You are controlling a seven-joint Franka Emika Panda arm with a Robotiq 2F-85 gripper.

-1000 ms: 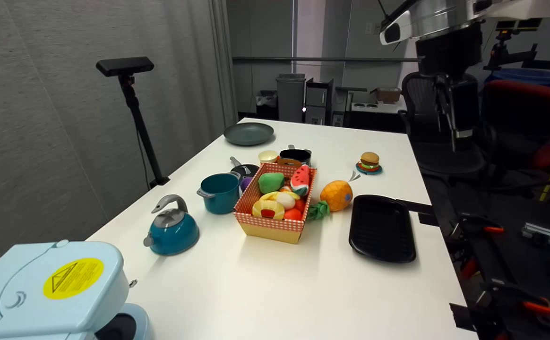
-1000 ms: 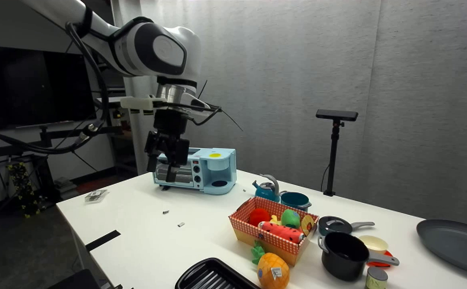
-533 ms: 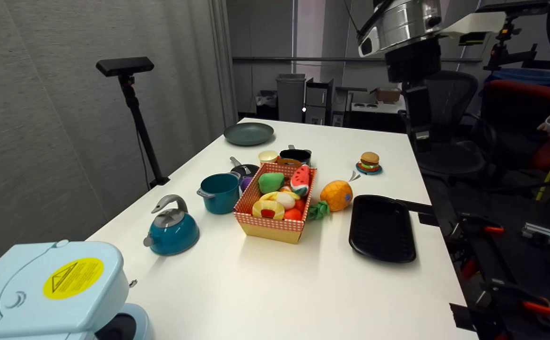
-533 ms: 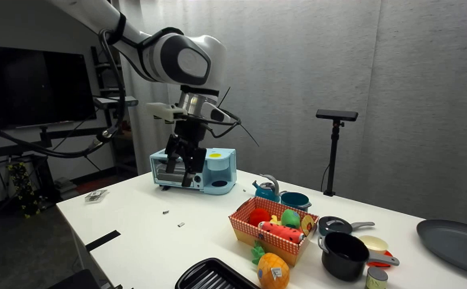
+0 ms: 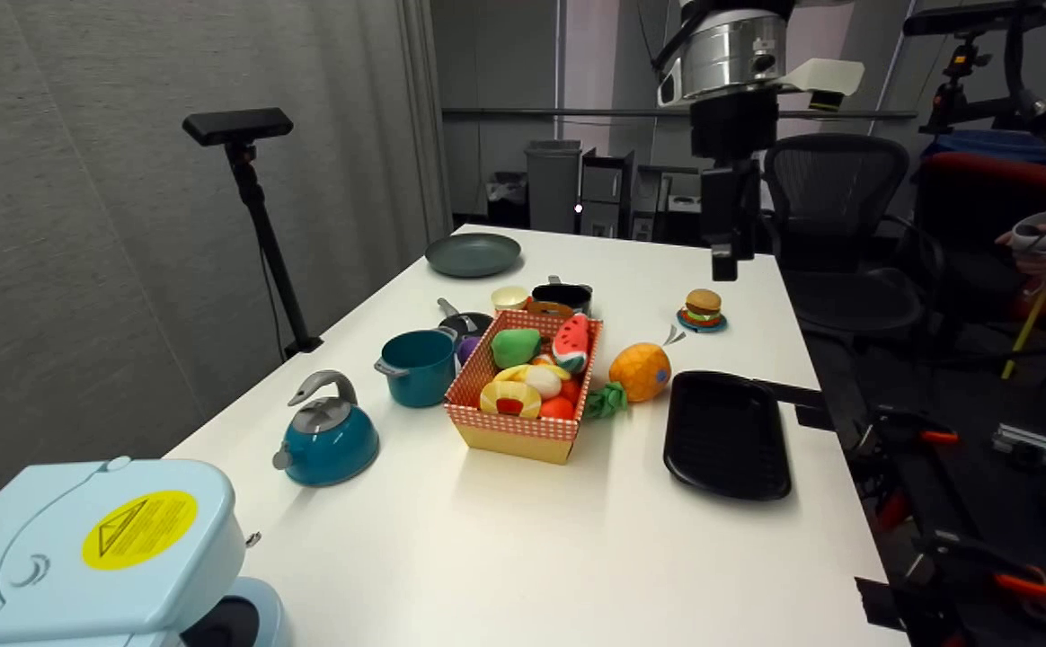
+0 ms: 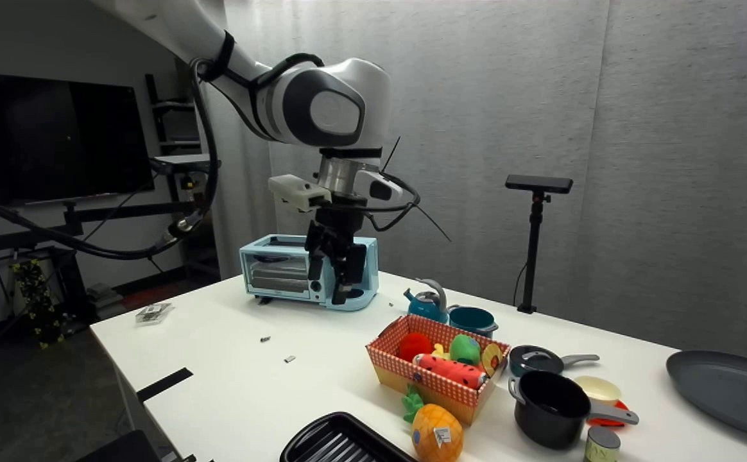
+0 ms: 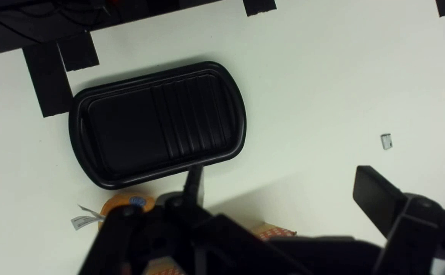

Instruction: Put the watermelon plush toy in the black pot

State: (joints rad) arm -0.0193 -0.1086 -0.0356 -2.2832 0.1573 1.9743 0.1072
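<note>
Judging this the approach, grasp not yet made: our claw (image 7: pixel 280 177), low in the wrist view, stands wide, empty. Watermelon-slice plush toy (image 5: pixel 571 343) sits in the gingham basket (image 5: pixel 514 445), mid-frame in an exterior view, black pot (image 5: pixel 568 297) higher in frame; next, we should centre over the toy, descend.

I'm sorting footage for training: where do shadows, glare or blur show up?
Wrist view: near parts of the black hand look blurry, faint shadows lie beside the black rectangular ridged tray and the red-checked rectangular basket; in an exterior view, highlights streak the tray's ridges, while the red, black-dotted watermelon plush toy looks fairly crisp.
</note>
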